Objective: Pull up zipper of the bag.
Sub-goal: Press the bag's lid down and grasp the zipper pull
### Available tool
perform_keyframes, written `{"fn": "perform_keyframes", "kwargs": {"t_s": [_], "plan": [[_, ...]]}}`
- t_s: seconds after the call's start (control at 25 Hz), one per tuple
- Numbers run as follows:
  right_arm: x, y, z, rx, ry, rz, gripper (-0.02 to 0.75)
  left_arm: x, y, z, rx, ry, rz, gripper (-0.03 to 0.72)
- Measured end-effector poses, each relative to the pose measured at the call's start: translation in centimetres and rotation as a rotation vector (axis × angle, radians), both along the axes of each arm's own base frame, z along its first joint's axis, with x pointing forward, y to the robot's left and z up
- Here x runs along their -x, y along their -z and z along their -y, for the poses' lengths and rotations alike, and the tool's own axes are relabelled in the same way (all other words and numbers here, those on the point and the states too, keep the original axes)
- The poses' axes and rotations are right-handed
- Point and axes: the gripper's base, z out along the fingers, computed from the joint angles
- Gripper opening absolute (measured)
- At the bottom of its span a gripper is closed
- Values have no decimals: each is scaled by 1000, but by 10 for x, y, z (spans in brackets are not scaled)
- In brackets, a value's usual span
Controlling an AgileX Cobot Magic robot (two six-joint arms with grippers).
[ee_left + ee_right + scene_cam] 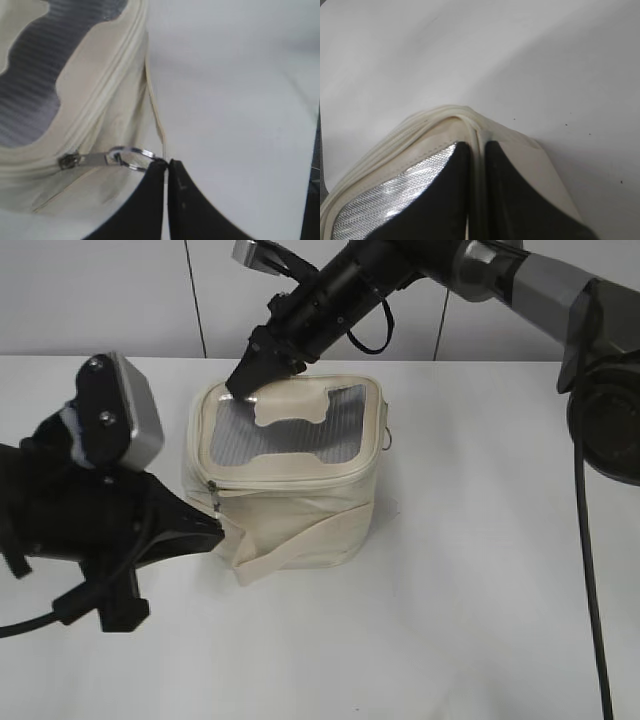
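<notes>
Exterior view: looks down at slant onto worktop, bag mid-frame. Left wrist view: close past shut jaws onto ring pull at bag's side. Right wrist view: very close on lid corner (shared: bag).

1. A plain white table is seen from a slant, running back to a pale panelled wall.
2. A small boxy cream-white bag is set directly on the table, a little left of the middle and toward the back.
3. The bag is stood upright, with its grey-windowed lid facing up and a wide cream strap slanting across its front side, low down.
4. A soft shadow is cast on the table just right of the bag.
5. A few tiny dark specks are seen on the white surface in the right wrist view.
</notes>
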Motion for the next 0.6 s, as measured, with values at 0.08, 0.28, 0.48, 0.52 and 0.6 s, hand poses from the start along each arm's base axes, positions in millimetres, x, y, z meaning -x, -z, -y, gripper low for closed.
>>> {"fn": "perform_keyframes", "kwargs": {"t_s": [0.08,0.28,0.48,0.52,0.6], "plan": [[0,0,0,-3,0,-1,64,5,3,13,-3,16,8,-8],[1,0,-1,-6,-2,-3,64,8,0,48,-4,48,53,-8],[1,0,-1,-5,-2,-4,64,0,2,75,-11,87,58,-8],[1,0,-1,-5,-2,-4,64,-2,4,78,-11,95,49,-8],[1,0,-1,-5,-2,-4,64,-4,7,83,-7,104,29,-8]]}}
